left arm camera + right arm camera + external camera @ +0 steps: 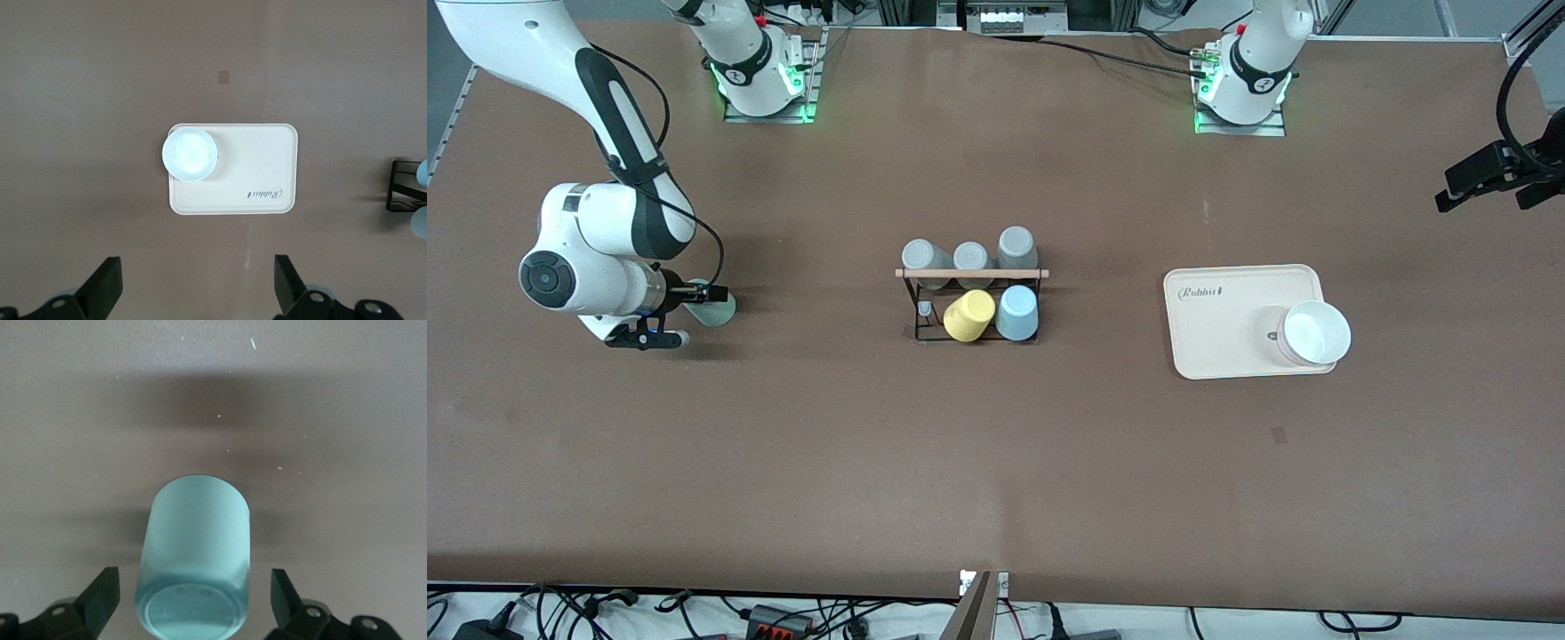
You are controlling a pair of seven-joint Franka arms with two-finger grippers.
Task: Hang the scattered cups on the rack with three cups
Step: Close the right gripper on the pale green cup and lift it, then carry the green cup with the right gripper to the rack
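Note:
The pale mint green cup (pixel 715 308) lies on its side on the table toward the right arm's end. My right gripper (pixel 694 314) is low at it, open, one finger on each side of the cup's base (pixel 192 608) without touching it. The black wire rack (pixel 974 307) with its wooden dowel (pixel 971 273) stands mid-table. It holds three grey cups (pixel 970 256) in the farther row, and a yellow cup (pixel 968 316) and the light blue cup (pixel 1017 312) in the nearer row. My left gripper (pixel 198 263) is open and empty, high over the table beside the tray; it is at the right edge of the front view.
A cream tray (pixel 1227 311) lies toward the left arm's end with a white bowl (pixel 1314 332) on its nearer corner; both show in the left wrist view, tray (pixel 260 173) and bowl (pixel 190 153). One rack peg (pixel 925 309) beside the yellow cup is bare.

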